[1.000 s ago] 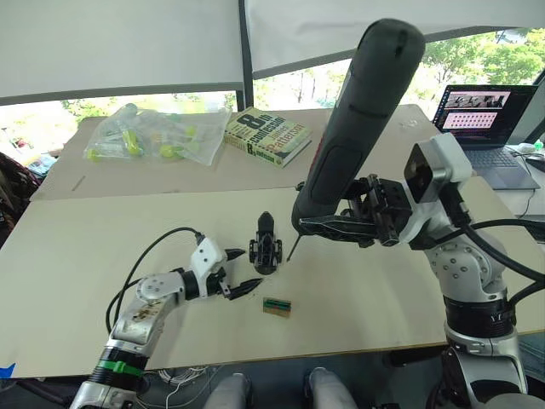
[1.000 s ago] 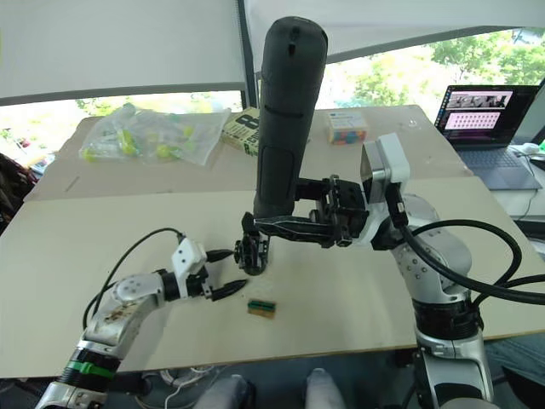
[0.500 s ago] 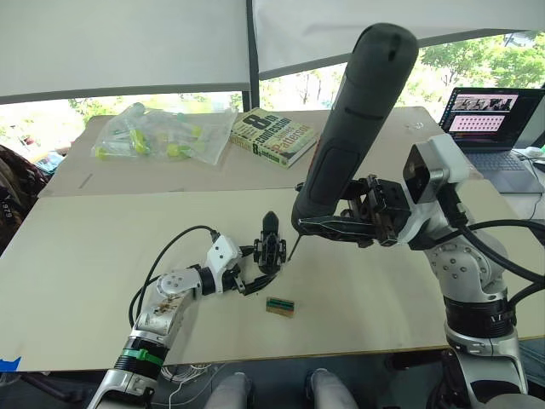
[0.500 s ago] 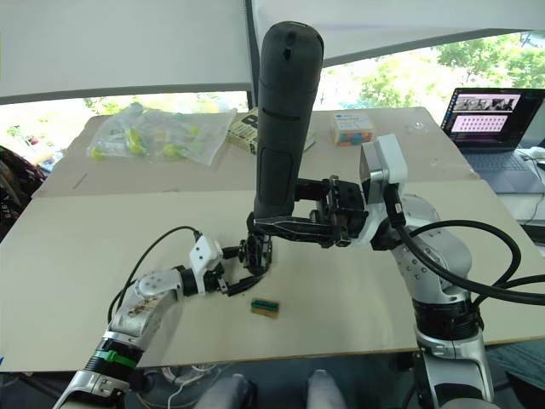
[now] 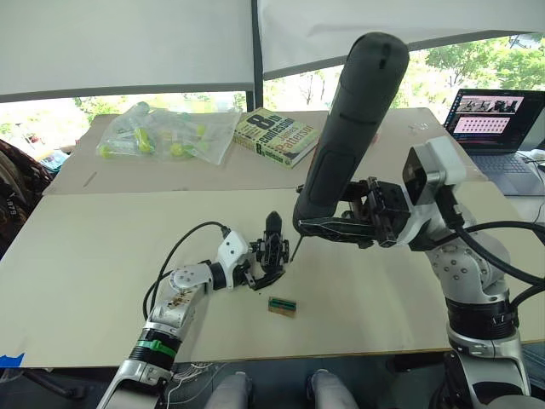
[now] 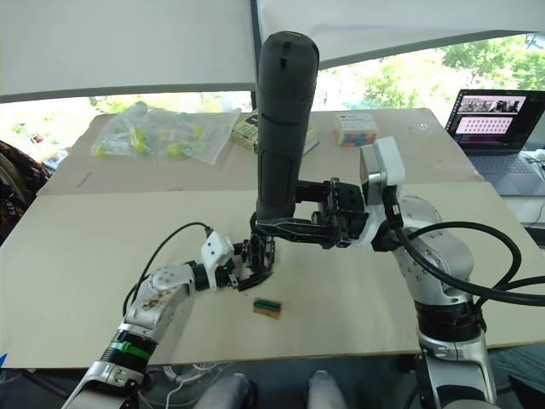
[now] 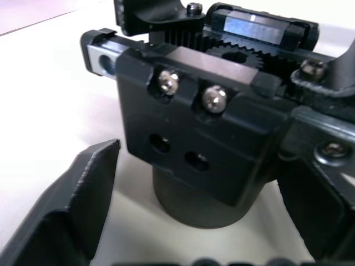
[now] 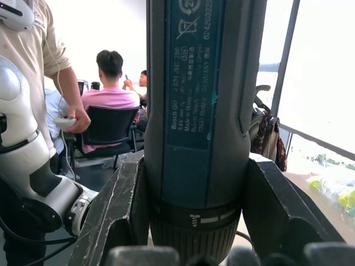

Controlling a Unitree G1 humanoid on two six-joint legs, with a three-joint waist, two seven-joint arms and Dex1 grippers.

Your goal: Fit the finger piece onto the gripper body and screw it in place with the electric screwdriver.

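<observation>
Two hands are at work over the bench (image 5: 102, 256). Our right hand (image 5: 328, 228) is clamped around the lower end of the electric screwdriver (image 5: 345, 141), which stands nearly upright and leans a little away from us, rounded end up. Its thin metal bit (image 5: 292, 250) points down toward the bench, just beside the gripper body (image 5: 272, 253). In the right wrist view the two fingers (image 8: 119, 205) press against the barrel on either side, with a blue printed label between them.

Our left hand (image 5: 255, 271) reaches in low from the left, with its fingers parted on either side of the base of the gripper body. In the left wrist view one finger (image 7: 77, 205) stands apart from the block with pale bench showing between them; the other side is too close to the edge for us to tell whether it touches. The body stands upright on a round black foot, and we see two silvery screw heads, two empty holes below them and a gear on top.

We take the black pointed part rising from its top to be the finger piece (image 5: 272, 223).

Near us lies a small tan-and-green block (image 5: 281, 306). Farther back are a book (image 5: 276, 136), a clear plastic bag (image 5: 162, 135) and a laptop (image 5: 496, 115).
</observation>
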